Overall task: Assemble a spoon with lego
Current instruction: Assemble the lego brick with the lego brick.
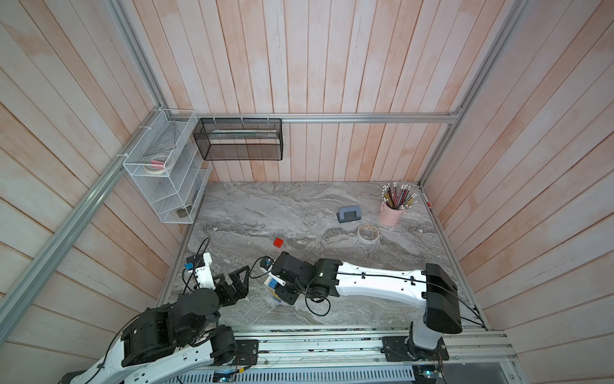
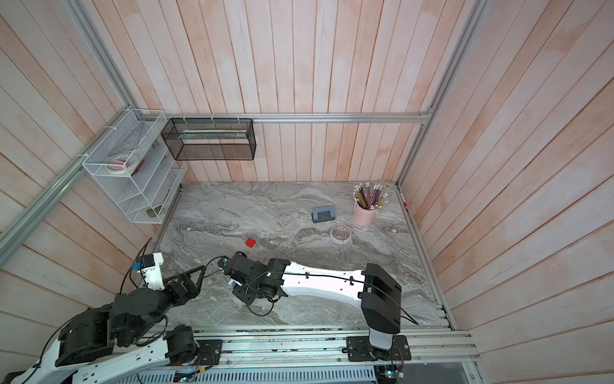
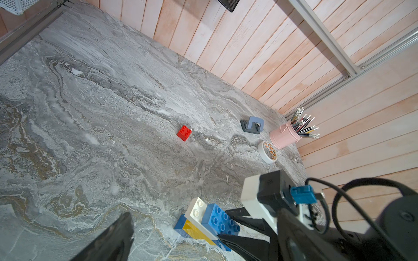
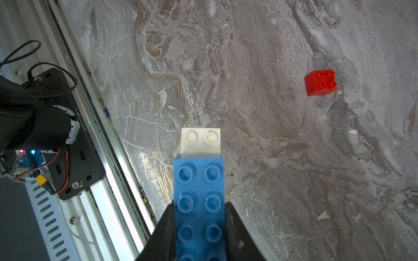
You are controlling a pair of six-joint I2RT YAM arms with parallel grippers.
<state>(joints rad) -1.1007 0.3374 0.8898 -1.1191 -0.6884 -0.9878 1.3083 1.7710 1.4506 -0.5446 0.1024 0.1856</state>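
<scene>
Blue-topped spoon (image 4: pixel 199 176) is clamped in the right end effector (image 4: pixel 199 205).

A lab booth dressed as an office desk is indicated. The tabletop (image 1: pixel 265 206) is boxed in by plank walls (image 1: pixel 332 66) and an aluminium frame (image 1: pixel 365 118). A pencil cup (image 1: pixel 392 214), hole punch (image 1: pixel 349 215) and wire shelves (image 1: pixel 166 186) are noted.

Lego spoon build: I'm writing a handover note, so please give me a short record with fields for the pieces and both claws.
partly built spoon: blue, white and yellow bricks joined; no red tip yet
right claw: shut on the partly built spoon
left claw: open, holding nothing
red brick: loose on the table, studs up, apart from both claws
</scene>
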